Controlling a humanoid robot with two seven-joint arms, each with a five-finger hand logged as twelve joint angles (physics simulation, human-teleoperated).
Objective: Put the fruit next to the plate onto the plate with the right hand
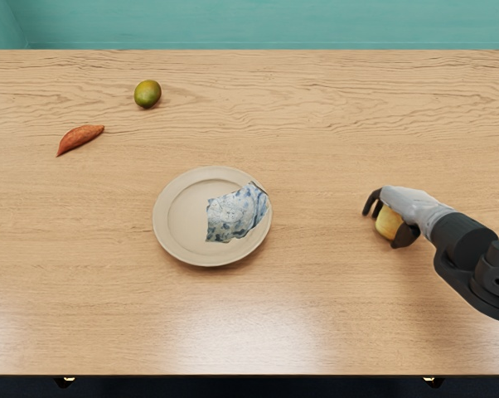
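Right hand (401,209) enters from the table's right edge, fingers curled around a yellow fruit (387,222). Whether the fruit is clear of the wood cannot be told. Plate (176,217) lies at table centre, well apart from the hand, with a blue-and-white patterned patch (235,212) on its right half. Mango (147,93) and sweet potato (79,138) lie toward the far left corner. Assessment: grasp step in hand. Next move calls for lift, carry toward centre, and release over the plate.

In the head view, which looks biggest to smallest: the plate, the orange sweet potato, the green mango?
1. plate
2. sweet potato, longer but thin
3. mango, rounder, so those two are close. Both sit farther away.
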